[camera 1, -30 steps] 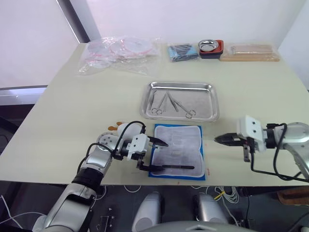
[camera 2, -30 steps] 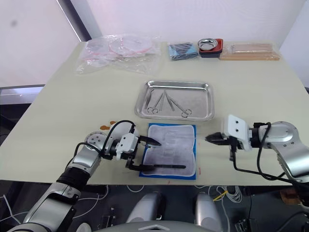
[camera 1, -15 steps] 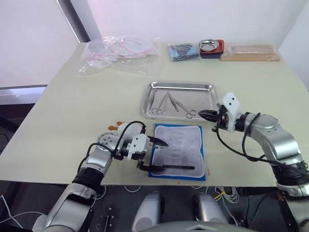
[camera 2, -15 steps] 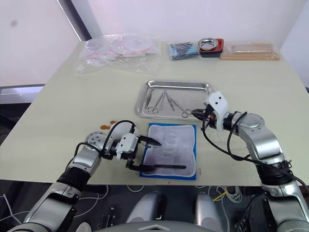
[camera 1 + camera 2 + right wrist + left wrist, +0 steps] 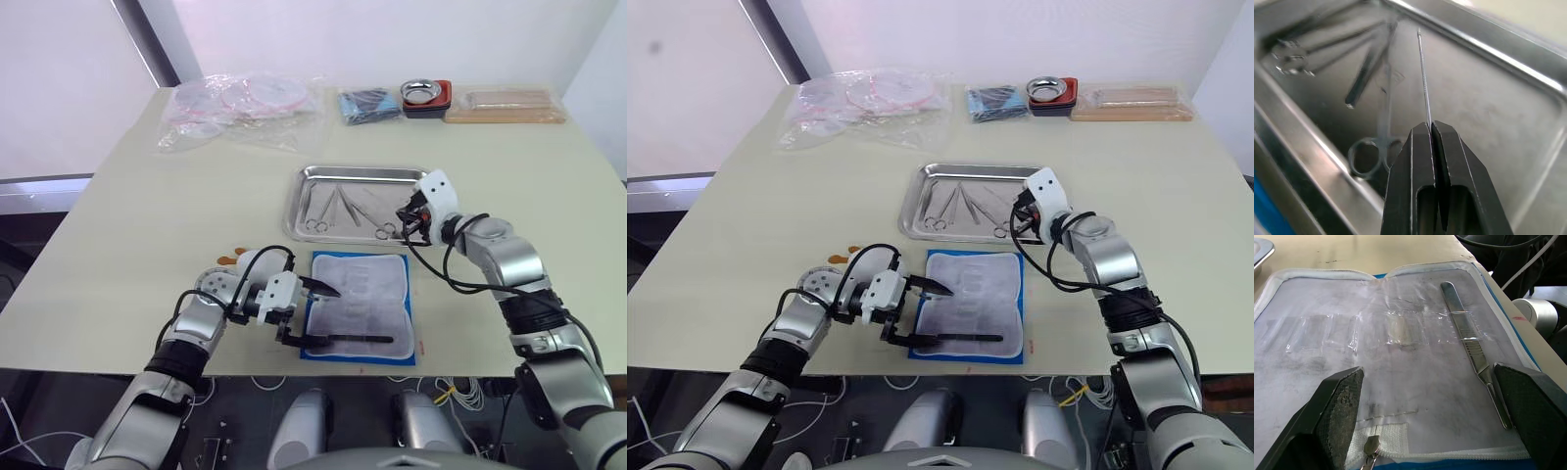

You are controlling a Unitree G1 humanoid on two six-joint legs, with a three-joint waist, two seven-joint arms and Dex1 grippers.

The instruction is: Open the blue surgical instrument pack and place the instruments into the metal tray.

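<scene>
One tool, a flat steel handle [image 5: 1472,347], remains in the open blue surgical instrument pack [image 5: 360,306] near the desk's front edge, framed by the wide-open left hand [image 5: 310,313]. Leftward, the right hand [image 5: 1021,212] has swung over the metal tray [image 5: 298,201], pinching a thin probe [image 5: 1423,71], ready for release.

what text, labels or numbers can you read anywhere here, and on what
None can be read.
Bright blue fabric instrument pack, open on the table: faint grey print on its pale lining, too blurred to read.
Darker blue bundle in clear plastic: no readable label.
Clear plastic bags with pink rings: markings too small to read.
Stainless-steel tray and the slim metal tool left in the pack: no visible marks.
</scene>
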